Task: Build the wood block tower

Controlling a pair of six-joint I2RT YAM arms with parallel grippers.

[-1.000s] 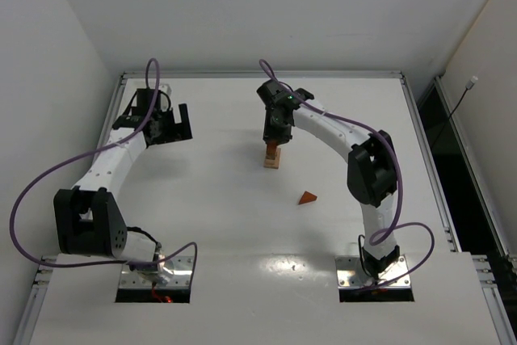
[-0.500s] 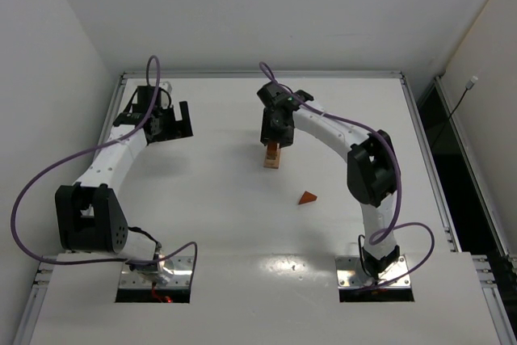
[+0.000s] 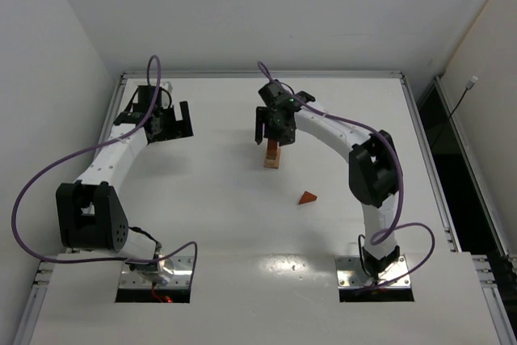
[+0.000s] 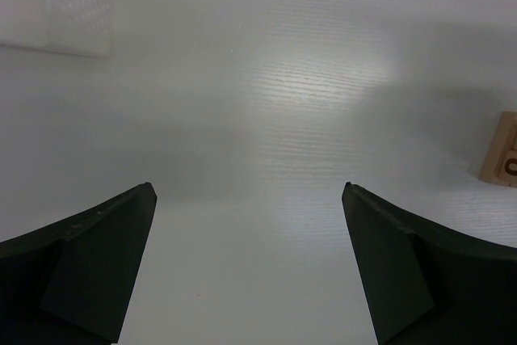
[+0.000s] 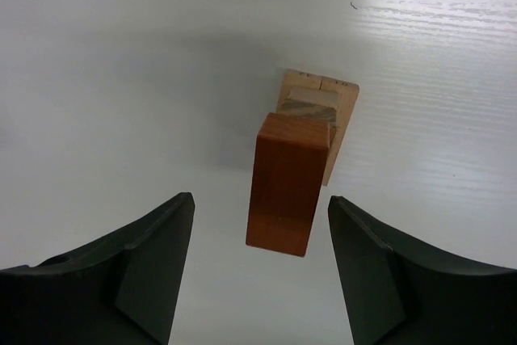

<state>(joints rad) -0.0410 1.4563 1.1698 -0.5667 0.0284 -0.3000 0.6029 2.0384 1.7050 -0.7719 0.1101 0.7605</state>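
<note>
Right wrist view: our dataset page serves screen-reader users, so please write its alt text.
A small wood block tower, a reddish-brown block standing atop pale tan blocks, rises from a white table. The right hand is open, one dark finger on each side, clear of the blocks.

Wood block tower: top blk reddish-brown, lower blks pale tan. Wedge: orange-brown. Surface: white, faint fine line texture. Left tool & right tool: matte black. Arms: white w/ black joints. Cables: purple. Panel: white, dotted pattern.
</note>
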